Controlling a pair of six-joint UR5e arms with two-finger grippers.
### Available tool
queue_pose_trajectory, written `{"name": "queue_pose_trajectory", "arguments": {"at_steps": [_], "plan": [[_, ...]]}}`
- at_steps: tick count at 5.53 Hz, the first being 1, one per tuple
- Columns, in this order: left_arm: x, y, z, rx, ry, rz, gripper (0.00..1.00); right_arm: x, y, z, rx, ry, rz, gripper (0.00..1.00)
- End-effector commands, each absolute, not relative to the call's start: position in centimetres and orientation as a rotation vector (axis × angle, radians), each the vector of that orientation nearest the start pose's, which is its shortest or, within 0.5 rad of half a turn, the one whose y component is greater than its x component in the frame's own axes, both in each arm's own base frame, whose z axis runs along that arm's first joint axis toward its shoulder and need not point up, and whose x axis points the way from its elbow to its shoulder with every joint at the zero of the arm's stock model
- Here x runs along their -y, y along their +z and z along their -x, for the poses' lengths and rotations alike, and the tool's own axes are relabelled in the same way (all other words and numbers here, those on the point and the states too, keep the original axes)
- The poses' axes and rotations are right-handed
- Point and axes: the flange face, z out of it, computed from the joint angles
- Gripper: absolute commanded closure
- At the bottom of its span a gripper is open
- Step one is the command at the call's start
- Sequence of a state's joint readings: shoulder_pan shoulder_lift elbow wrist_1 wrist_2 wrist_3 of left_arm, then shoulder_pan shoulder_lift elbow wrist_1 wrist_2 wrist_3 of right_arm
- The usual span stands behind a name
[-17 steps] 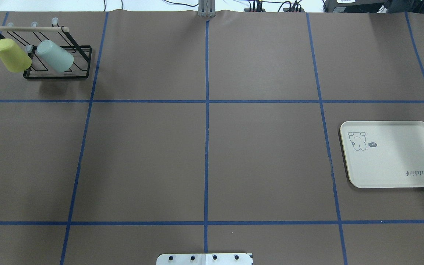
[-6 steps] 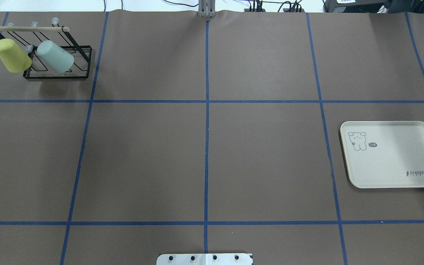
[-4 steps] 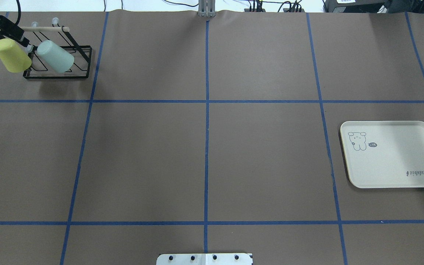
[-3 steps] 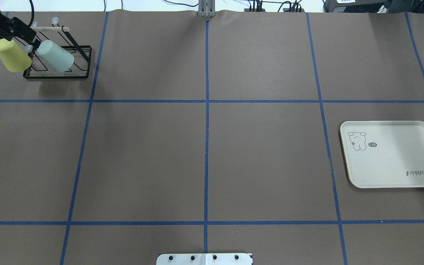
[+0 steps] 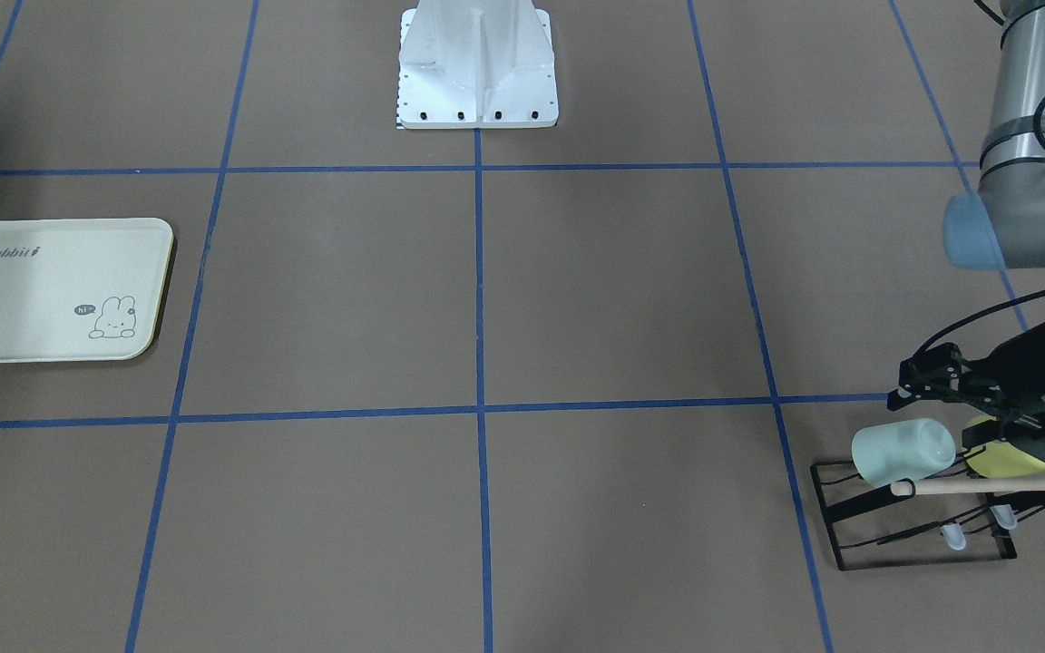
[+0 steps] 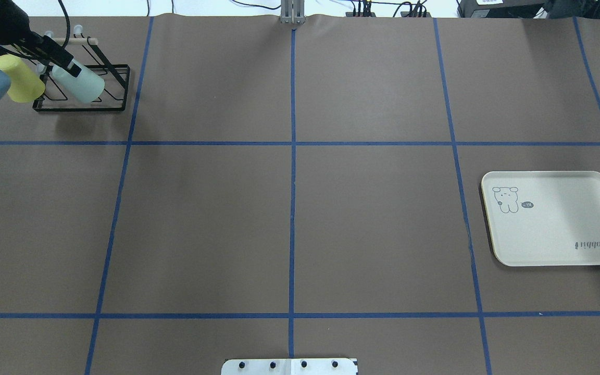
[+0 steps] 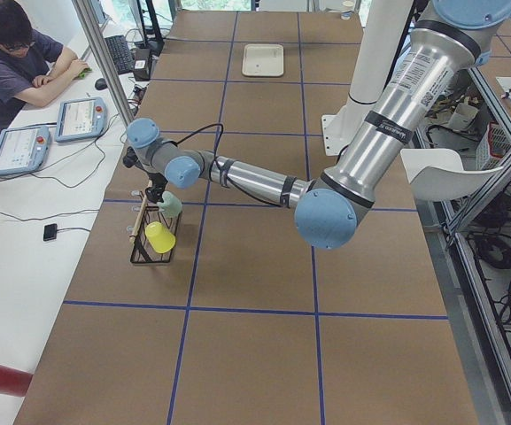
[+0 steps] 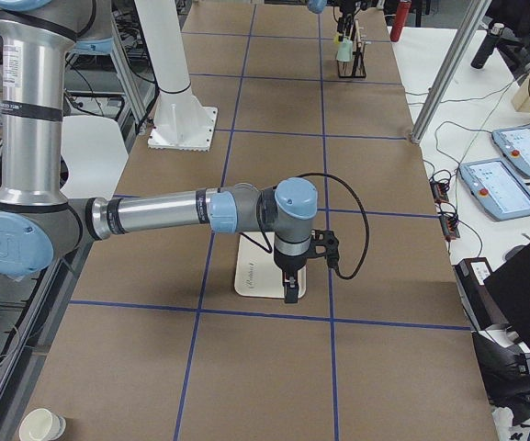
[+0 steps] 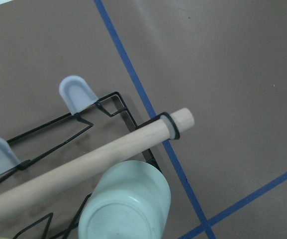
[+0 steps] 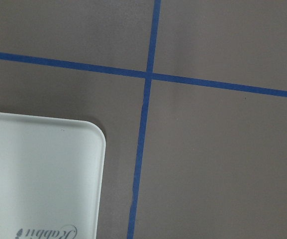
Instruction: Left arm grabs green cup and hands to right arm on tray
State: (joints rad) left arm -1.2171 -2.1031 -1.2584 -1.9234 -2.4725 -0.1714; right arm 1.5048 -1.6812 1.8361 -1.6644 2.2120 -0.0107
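The green cup (image 6: 78, 83) sits tilted on a prong of a black wire rack (image 6: 78, 109). The rack stands by the far edge of the desk (image 6: 201, 224), well in from the left end. A yellow cup (image 6: 19, 86) sits on the same rack, just beside the green one, on the side nearer to the left edge. A wooden stick (image 9: 83, 164) runs along the top of the rack; in the left wrist view it passes just beside the green cup.

The left arm (image 7: 255, 181) reaches to this spot. The left gripper (image 5: 902, 381) hangs just above the green cup and hides part of the yellow cup in the front view. Its fingers are wide open and do not touch the cup.

The tray (image 6: 555, 229) lies flat on the right part of the desk, well in from the right edge and well apart from the rack. The right arm (image 8: 154, 213) stretches out beside it, and the right gripper (image 8: 289, 292) points down just to the right of the tray. This gripper is seen only from the side, so I cannot tell if it is wide or narrow.
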Motion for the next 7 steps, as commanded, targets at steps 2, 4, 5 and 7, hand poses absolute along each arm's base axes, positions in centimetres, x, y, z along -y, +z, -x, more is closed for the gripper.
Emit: {"name": "queue_pose_trajectory", "arguments": {"at_steps": [2, 4, 5, 7], "plan": [[70.1, 45.4, -19.4, -0.992, 0.485, -0.305, 0.0, 44.9, 59.8, -4.4, 0.643, -0.094, -0.041, 0.0], [70.7, 45.7, -18.5, -0.985, 0.468, -0.305, 0.0, 44.9, 59.8, -4.3, 0.644, -0.094, -0.041, 0.0], [70.8, 46.1, -18.5, -0.984, 0.465, -0.304, 0.0, 45.0, 59.7, -4.3, 0.644, -0.094, -0.042, 0.0], [71.0, 46.1, -18.6, -0.984, 0.46, -0.303, 0.0, 45.0, 59.7, -4.3, 0.644, -0.095, -0.043, 0.0]]}}
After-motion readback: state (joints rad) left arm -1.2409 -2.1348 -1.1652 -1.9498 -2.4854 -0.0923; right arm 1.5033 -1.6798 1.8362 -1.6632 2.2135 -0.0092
